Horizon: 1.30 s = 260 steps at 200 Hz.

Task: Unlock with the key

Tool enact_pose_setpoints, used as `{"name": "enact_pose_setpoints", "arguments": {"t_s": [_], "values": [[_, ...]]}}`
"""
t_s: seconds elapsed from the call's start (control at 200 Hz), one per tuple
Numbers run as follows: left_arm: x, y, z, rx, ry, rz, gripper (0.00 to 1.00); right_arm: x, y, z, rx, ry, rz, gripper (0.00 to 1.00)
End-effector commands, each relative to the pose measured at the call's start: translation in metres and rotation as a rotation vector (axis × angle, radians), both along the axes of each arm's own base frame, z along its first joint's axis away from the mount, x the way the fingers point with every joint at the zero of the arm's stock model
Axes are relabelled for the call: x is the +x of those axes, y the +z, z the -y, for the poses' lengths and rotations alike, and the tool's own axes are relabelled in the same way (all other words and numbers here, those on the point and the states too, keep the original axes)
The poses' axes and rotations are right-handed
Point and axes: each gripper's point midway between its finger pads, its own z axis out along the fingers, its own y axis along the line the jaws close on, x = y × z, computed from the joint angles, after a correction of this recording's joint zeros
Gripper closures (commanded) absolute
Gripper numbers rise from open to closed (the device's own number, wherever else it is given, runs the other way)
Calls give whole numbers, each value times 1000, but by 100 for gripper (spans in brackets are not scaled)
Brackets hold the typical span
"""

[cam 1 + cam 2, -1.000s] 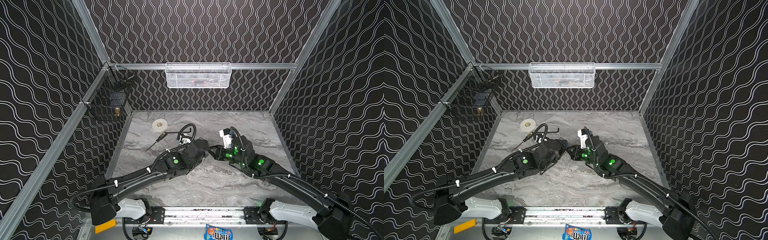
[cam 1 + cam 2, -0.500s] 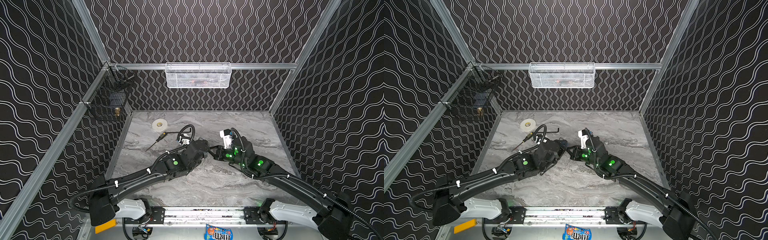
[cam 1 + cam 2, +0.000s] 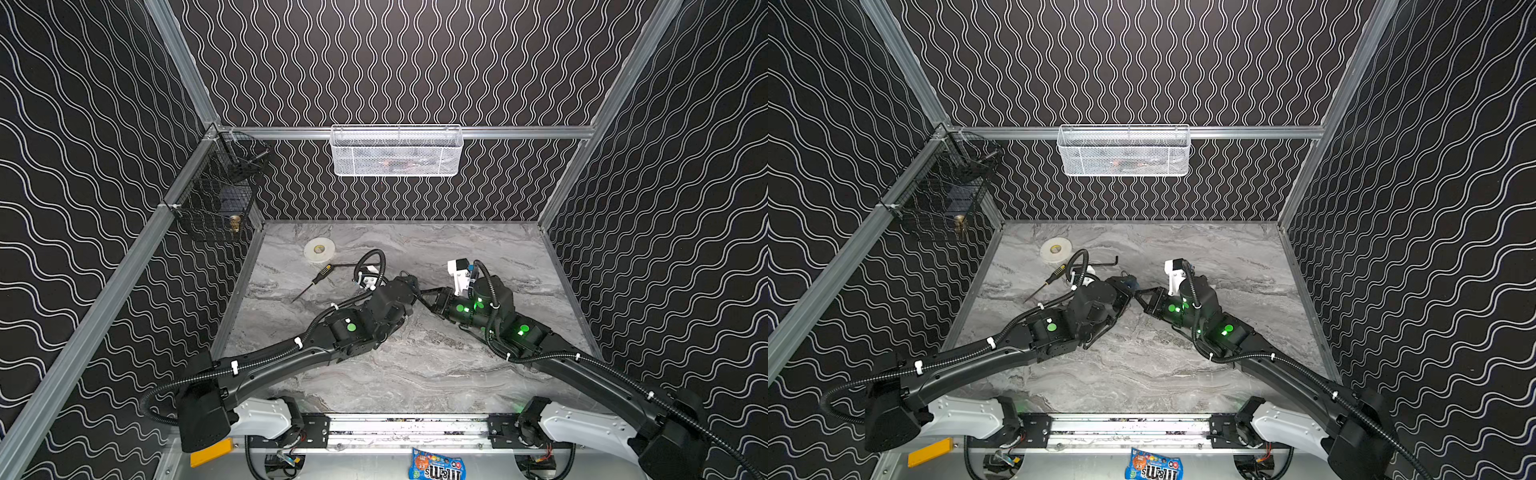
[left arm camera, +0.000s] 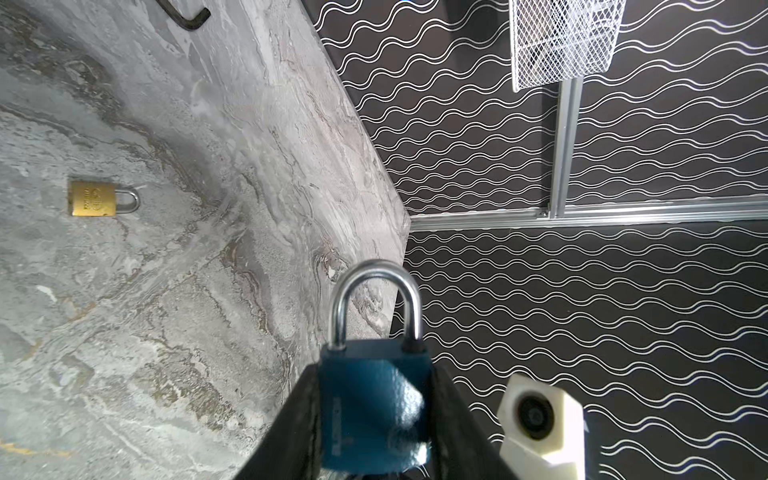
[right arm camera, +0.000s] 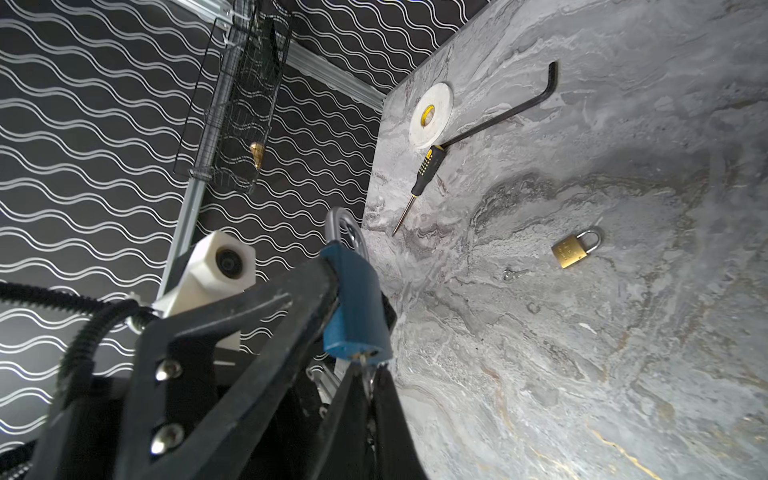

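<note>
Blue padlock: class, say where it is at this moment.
The blue padlock is clamped in the left gripper, over the middle of the table, seen in both wrist views; the right gripper holds a key at its keyhole end.

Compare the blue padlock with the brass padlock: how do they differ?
The blue padlock is painted; the brass padlock is bare golden metal. The blue padlock is clamped in the left gripper, off the table; the brass padlock lies flat on it. Both shackles look closed.
</note>
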Motion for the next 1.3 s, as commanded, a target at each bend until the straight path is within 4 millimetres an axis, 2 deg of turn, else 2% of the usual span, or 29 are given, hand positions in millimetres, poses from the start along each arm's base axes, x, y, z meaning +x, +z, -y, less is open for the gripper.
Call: {"name": "enact_pose_setpoints", "arguments": {"t_s": [0.0, 0.581, 0.876, 1.036, 1.146, 1.296], "values": [[-3, 26, 23, -159, -61, 21, 100, -5, 40, -7, 160, 31, 57, 100], [-9, 27, 34, -173, -66, 13, 100, -3, 65, 4, 304, -27, 94, 100], [-10, 30, 39, -173, -57, 21, 100, 0, 59, 9, 332, -71, 43, 100], [-11, 30, 48, -181, -73, 28, 100, -1, 63, 9, 343, -70, 40, 100], [-12, 24, 48, -184, -64, 13, 100, 0, 67, 14, 365, -94, 45, 100], [-13, 28, 46, -191, -58, 29, 100, 2, 62, 18, 364, -124, 10, 100]]}}
